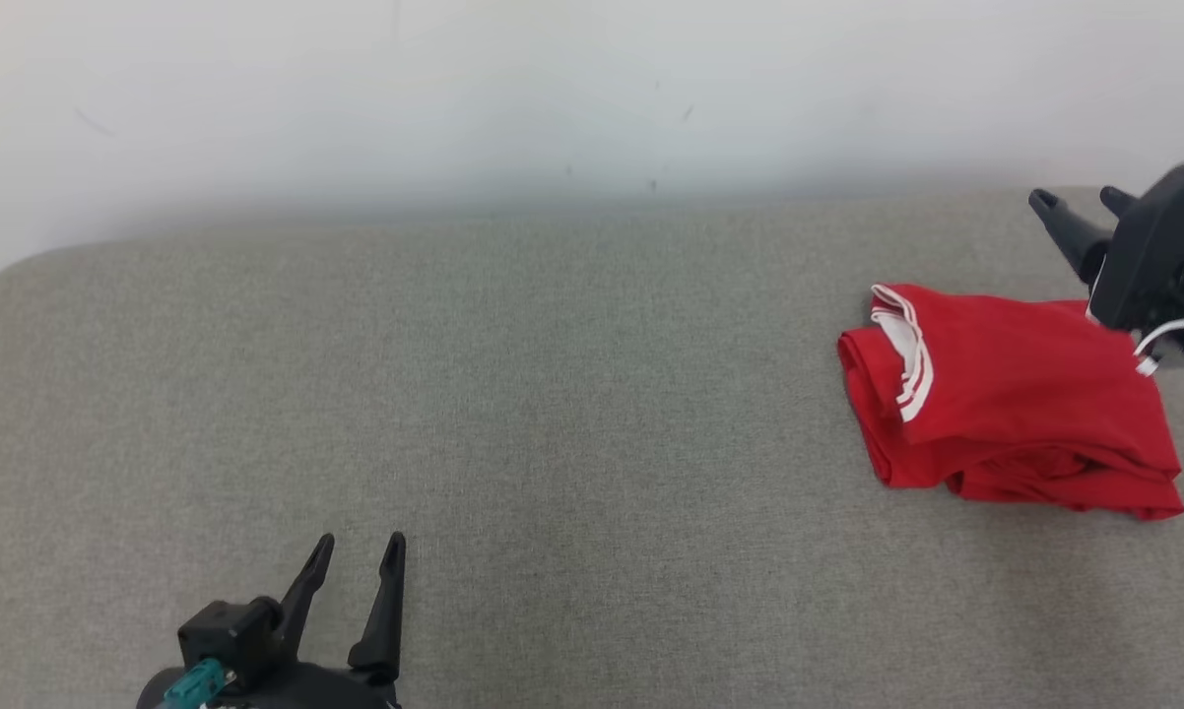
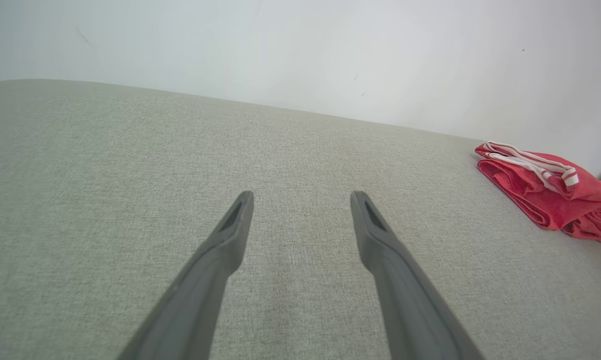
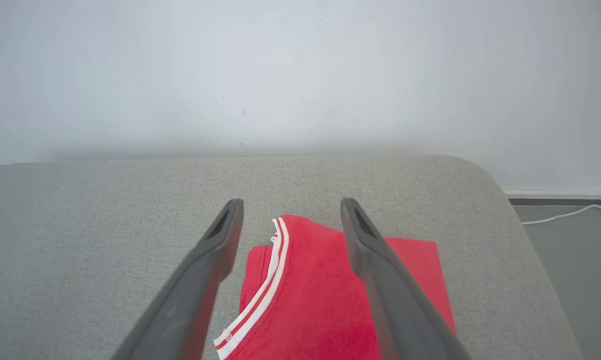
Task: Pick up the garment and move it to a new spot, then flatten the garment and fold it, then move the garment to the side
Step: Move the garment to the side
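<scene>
Jaws are seen spread wide on both the left gripper (image 1: 360, 544), poised over bare surface (image 1: 553, 394), and the right gripper (image 1: 1080, 202), poised over the garment (image 1: 1016, 404) with nothing gripped. The red garment, white-striped at the trim, is found folded into a compact, slightly rumpled stack near the surface's right end; folding and the move aside are judged done, with only the arm's withdrawal left
</scene>
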Available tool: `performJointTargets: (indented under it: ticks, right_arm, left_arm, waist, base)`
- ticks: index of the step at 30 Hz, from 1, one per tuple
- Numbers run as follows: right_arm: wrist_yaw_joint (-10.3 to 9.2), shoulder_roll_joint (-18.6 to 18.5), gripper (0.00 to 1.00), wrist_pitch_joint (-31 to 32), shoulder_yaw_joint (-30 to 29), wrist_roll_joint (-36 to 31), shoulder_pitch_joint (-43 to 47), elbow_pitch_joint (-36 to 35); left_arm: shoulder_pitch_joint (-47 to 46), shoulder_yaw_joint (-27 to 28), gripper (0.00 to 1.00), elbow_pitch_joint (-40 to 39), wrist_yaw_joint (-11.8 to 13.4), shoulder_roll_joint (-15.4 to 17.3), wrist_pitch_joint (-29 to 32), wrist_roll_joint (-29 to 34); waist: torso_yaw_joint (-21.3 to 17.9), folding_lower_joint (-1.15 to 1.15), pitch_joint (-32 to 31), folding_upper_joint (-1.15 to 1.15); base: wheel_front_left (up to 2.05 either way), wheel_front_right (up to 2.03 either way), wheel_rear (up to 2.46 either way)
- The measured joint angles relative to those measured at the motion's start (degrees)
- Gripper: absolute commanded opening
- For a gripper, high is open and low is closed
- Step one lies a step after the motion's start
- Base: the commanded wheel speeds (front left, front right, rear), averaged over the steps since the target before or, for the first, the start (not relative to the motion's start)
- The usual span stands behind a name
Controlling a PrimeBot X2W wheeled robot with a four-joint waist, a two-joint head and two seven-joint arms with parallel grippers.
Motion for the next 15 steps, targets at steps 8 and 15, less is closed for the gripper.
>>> performJointTargets:
  ticks: [8, 15]
  right_arm:
    - [0.27, 0.13, 1.0, -13.62, -0.53, -0.96, 11.63, -9.12]
    - [-3.07, -0.78, 1.0, -23.28, -1.45, -2.11, 21.7, -17.36]
  left_arm:
    - [4.69, 1.91, 1.0, -0.64, 1.07, 2.4, -0.53, 0.12]
    - [7.98, 3.87, 1.0, -2.71, 2.46, 3.35, -0.83, 0.34]
  waist:
    - [-1.27, -0.01, -4.22, 0.0]
    - [-2.42, -0.01, -7.34, 0.0]
  base:
    - [0.0, 0.0, 0.0]
    - [0.0, 0.0, 0.0]
